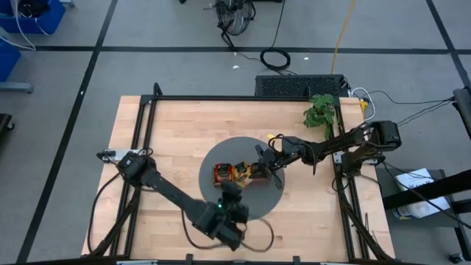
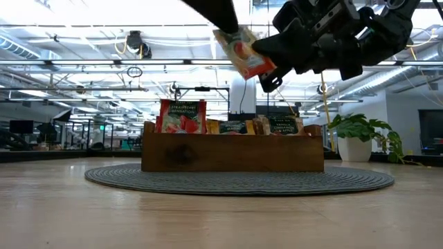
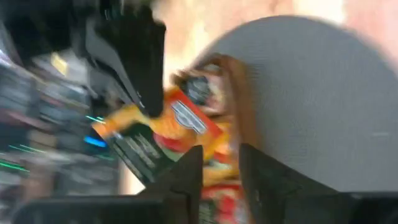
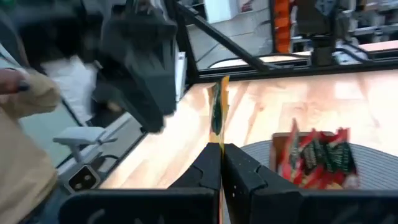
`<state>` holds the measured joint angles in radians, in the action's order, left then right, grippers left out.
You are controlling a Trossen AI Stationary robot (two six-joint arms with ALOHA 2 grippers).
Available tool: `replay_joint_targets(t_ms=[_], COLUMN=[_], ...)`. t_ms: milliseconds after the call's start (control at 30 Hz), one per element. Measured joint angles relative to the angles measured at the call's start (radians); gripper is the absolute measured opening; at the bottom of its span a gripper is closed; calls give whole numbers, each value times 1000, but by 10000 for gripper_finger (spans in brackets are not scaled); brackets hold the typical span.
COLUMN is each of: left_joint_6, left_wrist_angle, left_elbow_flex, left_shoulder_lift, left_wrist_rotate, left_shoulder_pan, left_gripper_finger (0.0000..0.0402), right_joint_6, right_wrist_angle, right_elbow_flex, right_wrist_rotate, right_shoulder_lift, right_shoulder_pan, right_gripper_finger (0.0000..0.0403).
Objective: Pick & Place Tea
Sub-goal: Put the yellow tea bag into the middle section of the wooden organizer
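Observation:
A red-and-orange tea packet hangs in the air above the brown wooden tray, with my right gripper shut on it. My left gripper is just in front of the packet with a gap between its fingers. A dark finger reaches the packet's top end; whether it touches it, I cannot tell. More tea packets stand upright in the tray, a red one at one end and dark-printed ones at the other. My right gripper pinches the packet between its two fingers by its right side edge. The fingers come level from the table's right side. In the right wrist view the packet stands edge-on above the fingertips. It is tilted and lifted clear of the tray.
The tray stands on a round grey mat in the middle of the wooden table. A potted plant stands at the far right corner. Beyond the table's edge a person's sleeve and hand show in the right wrist view.

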<state>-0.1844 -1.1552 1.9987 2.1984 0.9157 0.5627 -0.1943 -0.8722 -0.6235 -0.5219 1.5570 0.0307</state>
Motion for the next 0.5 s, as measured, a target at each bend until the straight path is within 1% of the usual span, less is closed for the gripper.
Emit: replay_joint_targets(t_ms=[67,133,200,267,400,433,500], left_joint_6=[-102,-161,-191,-205,-232,-238,-246], left_wrist_angle=[-1,-2,-5,-10,-22,-24,-26], left_elbow_flex=[0,1,1,0,1,1,1], left_shoulder_lift=[-36,-63,-82,-101,-123,-124,-124], left_wrist_rotate=[-103,-133,-132,-102,14,38,68], left_shoulder_pan=[-15,-23,-22,-15,10,16,30], left_gripper_finger=[128,144,154,157,153,151,145], right_joint_6=[10,29,44,61,119,126,128], right_wrist_angle=[6,23,49,70,109,118,127], right_elbow_flex=[0,0,0,0,0,0,0], right_wrist_rotate=[34,100,206,347,645,691,740], right_shoulder_lift=[0,0,0,0,0,0,0], right_shoulder_pan=[0,0,-9,-32,-103,-120,-150], right_gripper_finger=[0,0,0,0,0,0,0])
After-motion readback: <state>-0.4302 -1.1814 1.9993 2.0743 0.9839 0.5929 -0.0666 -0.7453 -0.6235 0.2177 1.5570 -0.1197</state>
